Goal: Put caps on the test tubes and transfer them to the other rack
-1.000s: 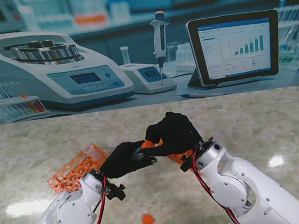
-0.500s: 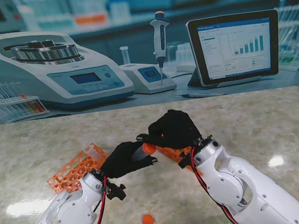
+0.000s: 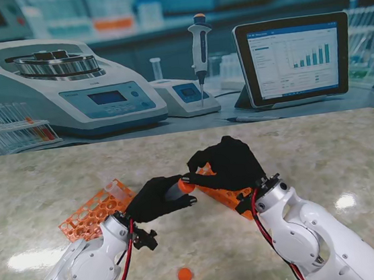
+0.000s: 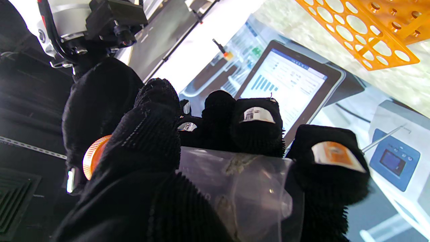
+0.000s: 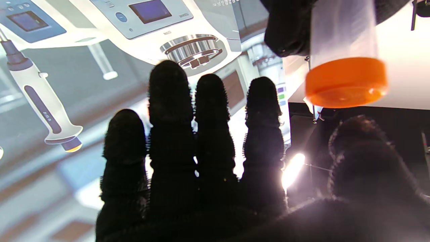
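Orange plastic tube rack (image 3: 91, 214) lies tilted on the marble worktop (image 3: 56, 175), far left. Left hand (image 3: 154, 198) clamped on a clear plastic test tube (image 4: 235, 181) with orange screw cap (image 3: 187, 186) on, held off the worktop. Right hand (image 3: 227, 164) fingers spread, holding nothing, fingertips just beside the cap. 2nd orange rack (image 3: 221, 191) partly under it. 1 loose orange cap (image 3: 184, 275) nearer to me.

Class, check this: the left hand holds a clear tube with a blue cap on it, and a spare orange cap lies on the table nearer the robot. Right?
Not quite. The cap on the tube in the left hand is orange, not blue, as the right wrist view shows. The spare orange cap does lie on the table nearer the robot.
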You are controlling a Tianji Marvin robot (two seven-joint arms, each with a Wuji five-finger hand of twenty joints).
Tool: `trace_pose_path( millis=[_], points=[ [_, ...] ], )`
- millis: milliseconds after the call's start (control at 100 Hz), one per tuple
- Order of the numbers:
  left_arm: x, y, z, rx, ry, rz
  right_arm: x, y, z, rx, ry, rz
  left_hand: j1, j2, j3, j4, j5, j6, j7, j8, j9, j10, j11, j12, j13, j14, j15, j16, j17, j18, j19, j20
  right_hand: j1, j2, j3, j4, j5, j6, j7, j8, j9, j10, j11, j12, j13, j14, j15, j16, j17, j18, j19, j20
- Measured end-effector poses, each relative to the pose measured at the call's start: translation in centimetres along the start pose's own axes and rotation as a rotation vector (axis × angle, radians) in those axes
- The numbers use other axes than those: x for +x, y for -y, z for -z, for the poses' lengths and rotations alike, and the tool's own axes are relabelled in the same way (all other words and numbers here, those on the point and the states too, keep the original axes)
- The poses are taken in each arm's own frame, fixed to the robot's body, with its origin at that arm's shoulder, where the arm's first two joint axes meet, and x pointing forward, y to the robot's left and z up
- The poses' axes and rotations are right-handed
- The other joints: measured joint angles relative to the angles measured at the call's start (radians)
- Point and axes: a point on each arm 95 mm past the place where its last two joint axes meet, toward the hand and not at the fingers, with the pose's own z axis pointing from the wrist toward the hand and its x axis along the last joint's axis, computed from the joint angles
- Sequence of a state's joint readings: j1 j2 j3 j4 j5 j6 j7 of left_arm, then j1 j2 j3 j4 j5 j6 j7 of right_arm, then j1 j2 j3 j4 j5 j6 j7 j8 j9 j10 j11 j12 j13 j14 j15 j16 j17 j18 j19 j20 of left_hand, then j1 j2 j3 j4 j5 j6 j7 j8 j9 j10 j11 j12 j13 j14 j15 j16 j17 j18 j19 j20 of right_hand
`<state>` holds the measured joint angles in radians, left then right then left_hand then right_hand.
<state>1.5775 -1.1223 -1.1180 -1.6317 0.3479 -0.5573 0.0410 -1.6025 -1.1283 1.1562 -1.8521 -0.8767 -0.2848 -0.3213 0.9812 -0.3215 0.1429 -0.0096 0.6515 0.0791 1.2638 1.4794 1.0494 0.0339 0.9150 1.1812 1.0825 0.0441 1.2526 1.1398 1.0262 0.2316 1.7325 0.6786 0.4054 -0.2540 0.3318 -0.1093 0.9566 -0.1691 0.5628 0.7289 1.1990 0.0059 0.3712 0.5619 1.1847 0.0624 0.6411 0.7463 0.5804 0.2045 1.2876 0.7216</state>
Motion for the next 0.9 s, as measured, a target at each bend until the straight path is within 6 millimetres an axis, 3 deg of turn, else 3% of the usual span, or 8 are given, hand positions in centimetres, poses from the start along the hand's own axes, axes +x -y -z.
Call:
trace_pose_path(
  millis=[370,640,690,900],
  points=[
    [0.0,-0.1,-0.1,-0.003,-0.002,0.001,1.1,0.1,1.1,0.044,-0.066,0.041,0.0,-0.007,0.0,0.0,0.001,-0.001,0.0,0.0,0.0,0.0,0.0,0.0,0.0,0.0,0.0,0.0,0.0,0.0,0.0,0.0,-0.021,-0.144,0.101,0.0,-0.05,0.057,-0.05,-0.028,-0.049,0.0,-0.015,-0.009,-0.039,-0.014,-0.07,0.011,-0.018,0.0,-0.026,0.0],
    [0.0,-0.1,-0.1,-0.003,-0.003,0.002,1.3,0.4,0.4,0.051,-0.076,0.034,0.0,-0.008,0.0,0.0,0.001,-0.001,0.0,0.0,0.0,0.0,0.0,0.0,0.0,0.0,0.0,0.0,-0.003,0.0,0.0,0.0,0.016,-0.17,0.13,0.0,-0.041,0.061,0.001,-0.016,-0.006,0.0,0.014,0.0,-0.024,-0.024,-0.069,0.012,-0.008,-0.001,-0.026,0.0],
    [0.0,-0.1,-0.1,-0.003,-0.003,0.002,1.2,0.5,0.3,0.05,-0.074,0.028,0.0,-0.008,0.0,0.0,0.001,-0.001,0.0,0.0,0.0,0.0,0.0,0.0,0.0,0.0,0.0,0.0,-0.003,0.0,0.0,0.0,0.044,-0.17,0.085,-0.013,-0.034,0.06,0.012,-0.019,0.012,0.0,0.027,0.009,-0.015,-0.025,-0.063,0.012,-0.003,-0.001,-0.026,0.0],
    [0.0,0.0,-0.1,-0.002,-0.001,0.002,1.1,0.5,0.1,0.046,-0.067,0.001,0.0,-0.008,0.0,0.0,0.001,-0.001,0.0,0.0,0.0,0.0,0.0,0.0,0.0,0.0,0.0,0.0,-0.003,0.0,0.0,0.0,0.168,-0.17,-0.12,-0.037,-0.056,0.059,0.201,-0.232,0.06,-0.008,0.063,0.027,0.007,-0.026,-0.031,0.012,0.019,-0.002,-0.025,0.0]
  ],
)
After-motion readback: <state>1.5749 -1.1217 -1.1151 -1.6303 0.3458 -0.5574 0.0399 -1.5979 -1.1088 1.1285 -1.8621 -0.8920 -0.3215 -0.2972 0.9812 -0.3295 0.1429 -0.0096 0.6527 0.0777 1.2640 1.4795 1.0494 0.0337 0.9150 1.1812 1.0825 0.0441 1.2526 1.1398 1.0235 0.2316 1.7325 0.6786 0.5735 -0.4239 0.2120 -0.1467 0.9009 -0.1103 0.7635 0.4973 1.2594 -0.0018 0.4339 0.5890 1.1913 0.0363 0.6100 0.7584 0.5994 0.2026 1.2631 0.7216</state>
